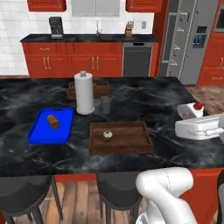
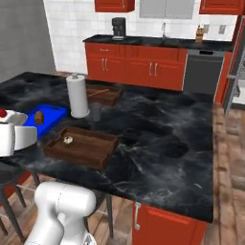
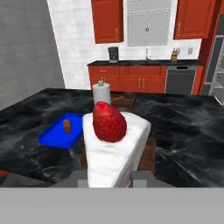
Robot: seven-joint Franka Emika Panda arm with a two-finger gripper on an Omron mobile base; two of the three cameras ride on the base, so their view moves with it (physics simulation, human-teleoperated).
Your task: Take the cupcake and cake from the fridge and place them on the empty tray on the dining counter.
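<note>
Our claw [image 1: 189, 114] is closed on the cake [image 1: 192, 110], carrying it above the counter [image 1: 175, 96], at three o'clock of the tray [image 1: 120, 137]. We judge that a slip or tilt could drop it short onto the marble, or onto the cupcake [image 1: 107, 135] already there. The cake is a white wedge with a red strawberry top.

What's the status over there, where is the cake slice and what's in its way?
Gripper shut on white strawberry-topped cake wedge, above black marble island. Cupcake already in brown wooden tray. Nothing in the way.
</note>
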